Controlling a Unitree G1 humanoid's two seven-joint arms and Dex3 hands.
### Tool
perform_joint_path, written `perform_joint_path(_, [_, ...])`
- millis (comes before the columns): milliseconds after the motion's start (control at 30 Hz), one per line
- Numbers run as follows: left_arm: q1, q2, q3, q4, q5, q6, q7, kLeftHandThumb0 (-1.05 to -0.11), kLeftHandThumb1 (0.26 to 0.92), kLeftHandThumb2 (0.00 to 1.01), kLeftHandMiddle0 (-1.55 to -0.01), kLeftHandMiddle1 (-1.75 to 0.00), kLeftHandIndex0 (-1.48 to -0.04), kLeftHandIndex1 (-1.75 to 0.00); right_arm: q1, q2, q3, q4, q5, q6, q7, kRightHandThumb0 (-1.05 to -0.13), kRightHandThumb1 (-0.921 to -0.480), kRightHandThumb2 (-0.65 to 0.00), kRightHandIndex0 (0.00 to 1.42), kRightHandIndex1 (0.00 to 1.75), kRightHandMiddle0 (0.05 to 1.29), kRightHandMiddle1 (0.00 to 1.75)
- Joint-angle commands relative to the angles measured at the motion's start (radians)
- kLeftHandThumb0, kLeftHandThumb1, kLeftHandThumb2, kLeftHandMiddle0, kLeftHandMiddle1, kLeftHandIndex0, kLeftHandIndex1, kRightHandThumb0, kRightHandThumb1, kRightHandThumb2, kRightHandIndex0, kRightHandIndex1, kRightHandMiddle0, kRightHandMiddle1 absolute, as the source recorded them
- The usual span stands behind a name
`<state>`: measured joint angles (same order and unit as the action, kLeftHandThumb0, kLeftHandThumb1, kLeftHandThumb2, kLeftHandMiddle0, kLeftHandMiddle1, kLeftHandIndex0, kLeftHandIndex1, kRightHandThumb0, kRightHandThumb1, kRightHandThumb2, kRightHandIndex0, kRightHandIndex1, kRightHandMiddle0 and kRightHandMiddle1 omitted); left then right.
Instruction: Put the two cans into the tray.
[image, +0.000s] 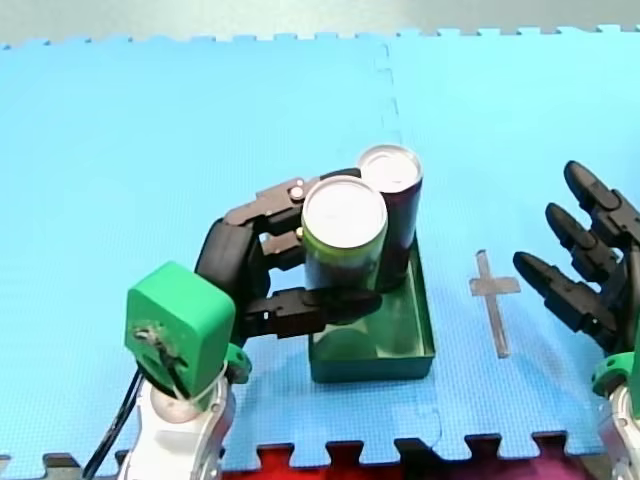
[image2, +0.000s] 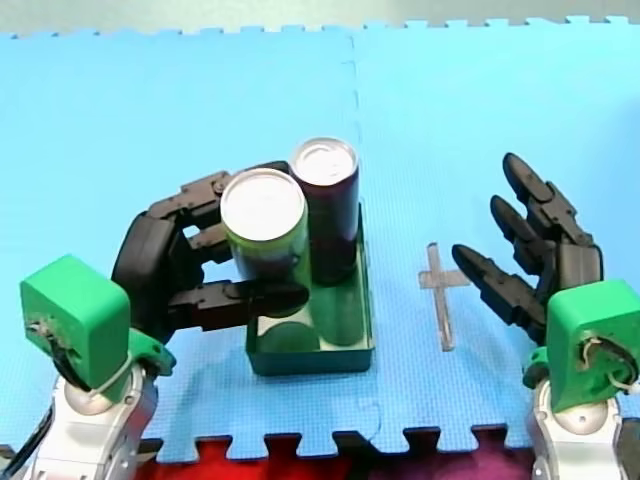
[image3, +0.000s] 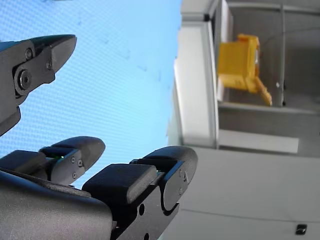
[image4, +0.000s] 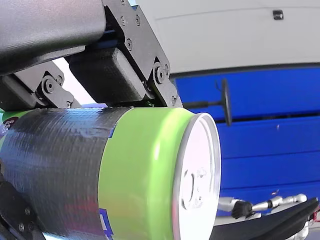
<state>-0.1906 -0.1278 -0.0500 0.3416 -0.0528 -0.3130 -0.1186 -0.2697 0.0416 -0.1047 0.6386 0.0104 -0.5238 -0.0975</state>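
Observation:
A green tray (image: 425, 318) sits on the blue foam mat near its front edge. A dark can (image: 396, 215) stands upright in the tray's far end. My left hand (image: 300, 270) is shut on a green-and-black can (image: 343, 250), holding it upright over the tray's left side, close beside the dark can. In the second wrist view the same green can (image4: 145, 175) lies across the picture with black fingers (image4: 115, 70) wrapped over it. My right hand (image: 580, 255) is open above the mat to the right of the tray and holds nothing.
A grey tape cross (image: 494, 297) marks the mat between the tray and my right hand. The mat's toothed front edge (image: 340, 455) runs just below the tray. In the first wrist view a grey wall and a yellow object (image3: 242, 67) lie beyond the mat.

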Motion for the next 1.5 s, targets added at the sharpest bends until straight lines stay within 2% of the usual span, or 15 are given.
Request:
perform_joint_path(0, [-0.013,0.002,0.003,0.007,-0.007,-0.017,-0.001,-0.412,0.706,0.0,-1.39,0.0,-1.24,0.0,0.007,-0.002,0.0,-0.015,0.0,0.005,-0.003,-0.713,-0.698,0.0,0.59,0.0,0.57,0.0])
perform_joint_path(200, [-0.009,0.002,0.006,0.009,-0.009,-0.022,-0.007,-0.41,0.707,0.0,-1.39,0.0,-1.24,0.0,0.02,-0.003,0.007,-0.042,-0.005,0.007,0.0,-0.713,-0.697,0.0,0.59,0.0,0.56,0.0])
perform_joint_path(400, [-0.007,0.004,0.01,0.017,-0.009,-0.027,-0.009,-0.41,0.707,0.0,-1.39,0.0,-1.24,0.0,0.027,-0.004,0.013,-0.054,-0.013,0.003,-0.001,-0.71,-0.699,-0.001,0.59,0.0,0.56,0.0])
perform_joint_path(567, [-0.008,0.009,0.012,0.024,-0.002,-0.03,-0.004,-0.411,0.707,0.0,-1.39,0.0,-1.24,0.0,0.027,-0.003,0.015,-0.054,-0.021,-0.003,-0.003,-0.707,-0.701,-0.001,0.59,0.0,0.56,0.0])
perform_joint_path(867, [-0.012,0.017,0.016,0.05,0.002,-0.041,-0.003,-0.414,0.708,0.0,-1.38,0.0,-1.24,0.0,0.028,0.004,0.023,-0.062,-0.034,0.0,-0.018,-0.705,-0.706,-0.002,0.59,0.0,0.56,0.0])
perform_joint_path(1033, [-0.014,0.022,0.015,0.061,0.007,-0.041,-0.004,-0.418,0.708,0.0,-1.38,0.0,-1.24,0.0,0.027,0.006,0.025,-0.061,-0.035,0.0,-0.022,-0.702,-0.708,-0.001,0.58,0.0,0.56,0.0])
perform_joint_path(1267, [-0.019,0.03,0.012,0.095,0.03,-0.047,0.014,-0.43,0.708,0.0,-1.37,0.0,-1.24,0.0,0.033,0.009,0.028,-0.073,-0.034,0.002,-0.024,-0.698,-0.71,-0.001,0.58,0.0,0.56,0.0])
perform_joint_path(1467, [-0.034,0.039,0.015,0.148,0.049,-0.08,0.023,-0.438,0.708,0.0,-1.37,0.0,-1.24,0.0,0.035,0.014,0.031,-0.079,-0.035,0.006,-0.028,-0.699,-0.711,-0.001,0.58,0.0,0.55,0.0])
